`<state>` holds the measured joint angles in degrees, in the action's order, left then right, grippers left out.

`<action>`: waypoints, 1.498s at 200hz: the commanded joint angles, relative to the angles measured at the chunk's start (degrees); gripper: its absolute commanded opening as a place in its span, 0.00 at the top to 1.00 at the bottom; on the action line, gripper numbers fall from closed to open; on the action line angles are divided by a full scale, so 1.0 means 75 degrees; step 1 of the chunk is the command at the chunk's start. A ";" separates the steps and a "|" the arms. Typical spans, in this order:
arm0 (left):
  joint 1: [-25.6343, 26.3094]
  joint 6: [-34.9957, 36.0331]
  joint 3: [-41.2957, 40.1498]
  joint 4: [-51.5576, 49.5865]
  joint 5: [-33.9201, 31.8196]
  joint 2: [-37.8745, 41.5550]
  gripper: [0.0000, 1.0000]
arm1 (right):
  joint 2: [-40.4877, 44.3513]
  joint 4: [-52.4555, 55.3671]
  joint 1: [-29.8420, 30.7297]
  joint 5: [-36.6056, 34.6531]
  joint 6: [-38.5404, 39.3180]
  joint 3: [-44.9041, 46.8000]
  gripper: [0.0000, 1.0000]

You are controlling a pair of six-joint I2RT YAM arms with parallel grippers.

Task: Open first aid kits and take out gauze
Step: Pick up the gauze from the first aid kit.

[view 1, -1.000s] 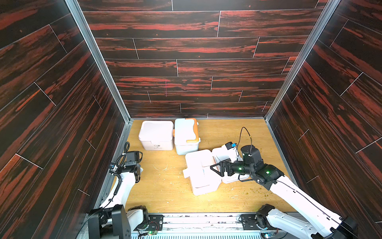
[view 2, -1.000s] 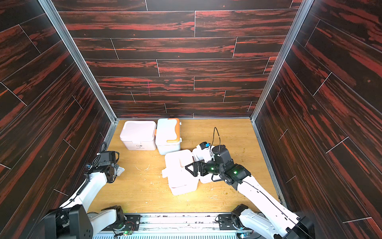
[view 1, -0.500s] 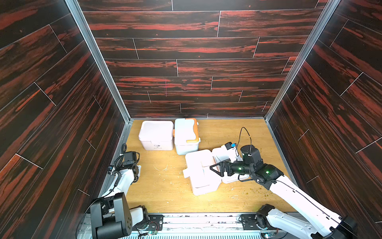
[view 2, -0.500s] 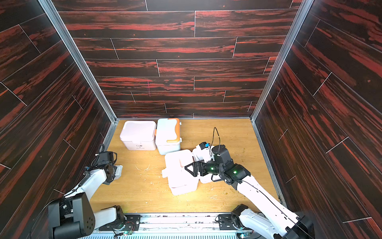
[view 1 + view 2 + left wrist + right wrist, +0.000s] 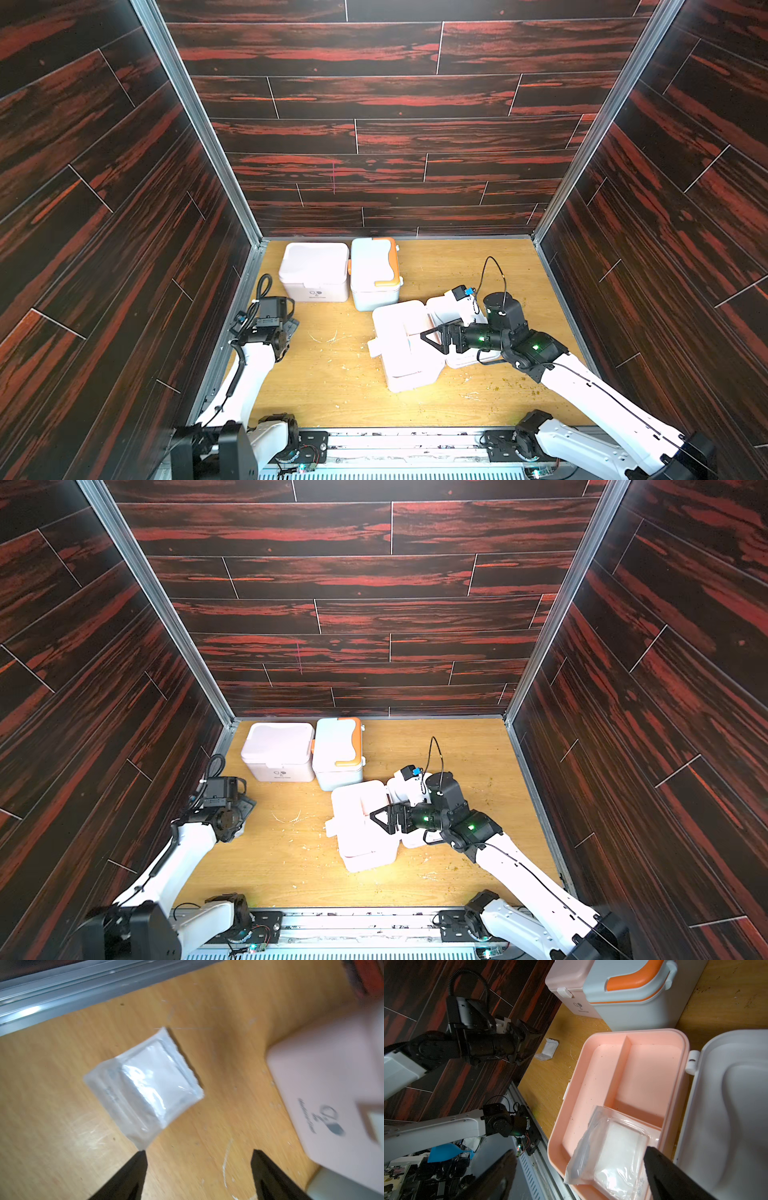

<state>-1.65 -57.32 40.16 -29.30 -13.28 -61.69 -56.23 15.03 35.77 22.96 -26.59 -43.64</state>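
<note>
gauze packet (image 5: 145, 1086) near rail (image 5: 62, 997), left gripper (image 5: 198, 1151) spread just beside

Gauze packet (image 5: 143, 1086): glossy crinkled clear plastic; tabletop (image 5: 52, 1064): matt scratched wood; kit (image 5: 324, 1076): smooth pale plastic; rail (image 5: 62, 991): brushed metal

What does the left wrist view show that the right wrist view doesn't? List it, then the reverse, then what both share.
Only the left wrist view: the left end effector seen from behind, fingers apart and empty, near a gauze packet.
Only the right wrist view: the open kit, its lid swung back, and a second gauze packet lying in its tray.
Both: the gauze packet on the wooden table and the closed pink kit with the dark logo.
</note>
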 commanded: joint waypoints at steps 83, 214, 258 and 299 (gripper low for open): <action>0.5151 -0.0525 0.2021 -0.0930 -0.0158 0.0092 0.00 | 0.1413 -0.0733 0.0050 -0.1472 -0.0832 0.0789 0.01; 0.8818 -0.1498 0.4000 -0.1778 -0.0962 -0.2763 0.33 | 0.4035 0.1216 0.0034 -0.2753 -0.0667 0.1715 0.12; 0.8833 -0.1470 0.4227 -0.1752 -0.0757 -0.3069 0.58 | 0.4031 0.1125 0.0042 -0.1906 -0.0689 0.1857 0.21; 0.8881 -0.1454 0.4511 -0.1964 -0.0672 -0.3481 0.64 | 0.3781 0.1161 0.0044 -0.1854 -0.0574 0.1788 0.20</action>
<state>64.60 -67.55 71.92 -41.39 -18.11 -86.70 -26.81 23.16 35.90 7.40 -32.03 -30.04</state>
